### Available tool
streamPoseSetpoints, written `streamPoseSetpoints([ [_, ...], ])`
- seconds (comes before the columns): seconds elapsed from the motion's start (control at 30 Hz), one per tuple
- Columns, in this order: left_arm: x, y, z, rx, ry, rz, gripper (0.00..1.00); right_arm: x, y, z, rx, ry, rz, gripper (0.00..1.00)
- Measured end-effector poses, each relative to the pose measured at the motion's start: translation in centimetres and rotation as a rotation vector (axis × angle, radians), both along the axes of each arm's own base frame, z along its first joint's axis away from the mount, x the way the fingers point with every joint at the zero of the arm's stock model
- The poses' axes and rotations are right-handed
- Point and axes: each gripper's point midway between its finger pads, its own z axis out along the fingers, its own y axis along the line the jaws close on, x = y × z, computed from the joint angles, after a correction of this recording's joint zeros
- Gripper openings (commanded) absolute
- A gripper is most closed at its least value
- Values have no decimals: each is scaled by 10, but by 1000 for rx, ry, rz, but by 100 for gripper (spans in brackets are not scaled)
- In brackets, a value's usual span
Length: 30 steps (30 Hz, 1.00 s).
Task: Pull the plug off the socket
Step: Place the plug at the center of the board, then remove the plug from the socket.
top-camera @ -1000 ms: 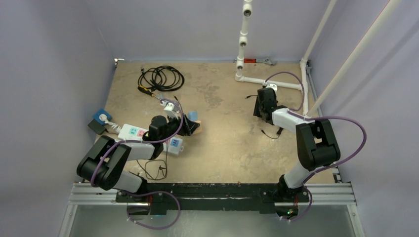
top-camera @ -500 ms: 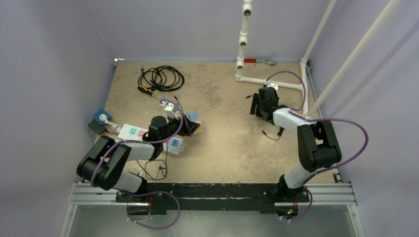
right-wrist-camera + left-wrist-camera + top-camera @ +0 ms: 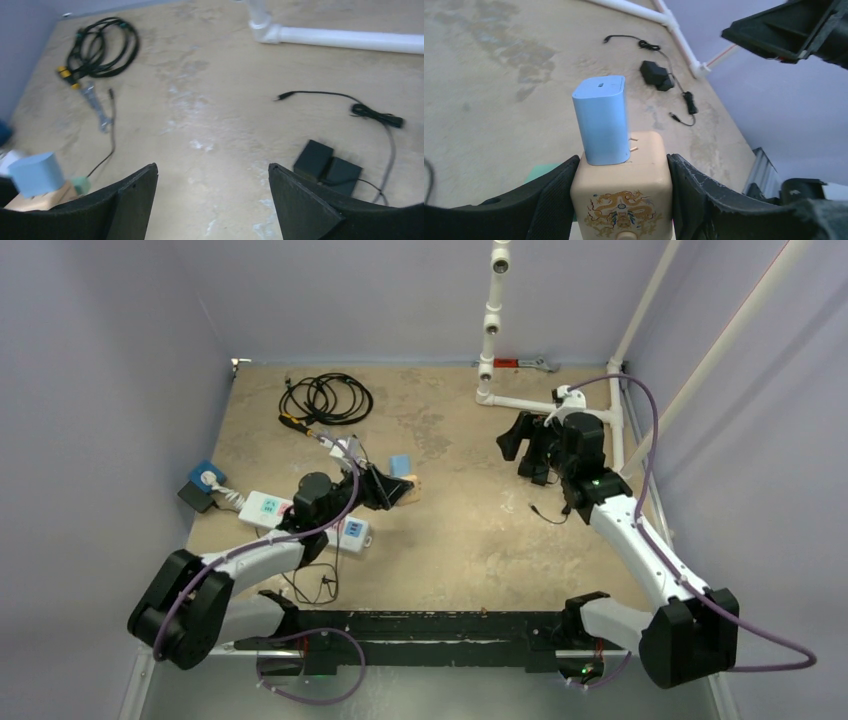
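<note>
From above, the left gripper point(image 3: 392, 492) is held well above the sandy tabletop point(image 3: 470, 540). It is clamped on a beige cube-shaped socket point(image 3: 408, 492), and a light blue rounded plug point(image 3: 401, 464) stands out of the socket. A white power strip point(image 3: 268, 508) lies just beside the arm. The right gripper point(image 3: 522, 445) hangs well apart, near a white plastic pipe point(image 3: 520, 403), with its fingers spread wide and nothing between them.

The left wrist camera shows the black fingers point(image 3: 549, 195) pressed against both sides of the socket, which bears a gold dragon print. The plug sits on the socket's top face. Two metal prongs point(image 3: 633, 144) show bare at its base, so it is not seated flush. A black power adapter point(image 3: 655, 75) with a thin cord lies beyond.

The right wrist camera shows its own fingers point(image 3: 305, 200) far apart, with only bare table between them. The adapter lies near the right-hand finger. A coiled black cable point(image 3: 105, 47) lies far off on the left of the view. The plug and socket appear at the left edge.
</note>
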Motion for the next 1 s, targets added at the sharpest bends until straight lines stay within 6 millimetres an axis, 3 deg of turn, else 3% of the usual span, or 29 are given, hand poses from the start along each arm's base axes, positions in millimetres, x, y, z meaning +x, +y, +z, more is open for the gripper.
streamPoseSetpoints([
  [0.23, -32, -60, 86, 25, -94, -194, 0, -42, 53, 19, 132, -13, 347, 85],
  [0.33, -44, -68, 97, 60, -87, -271, 0, -67, 70, 21, 187, -3, 491, 86],
  [0.57, -67, -70, 73, 259, -71, -472, 0, -113, 100, 38, 308, -40, 761, 86],
  [0.73, -79, -63, 46, 380, -65, -525, 0, -126, 118, 41, 367, -3, 813, 86],
  [1.0, -99, -59, 29, 566, -142, -535, 0, -136, 169, 0, 436, 224, 828, 83],
])
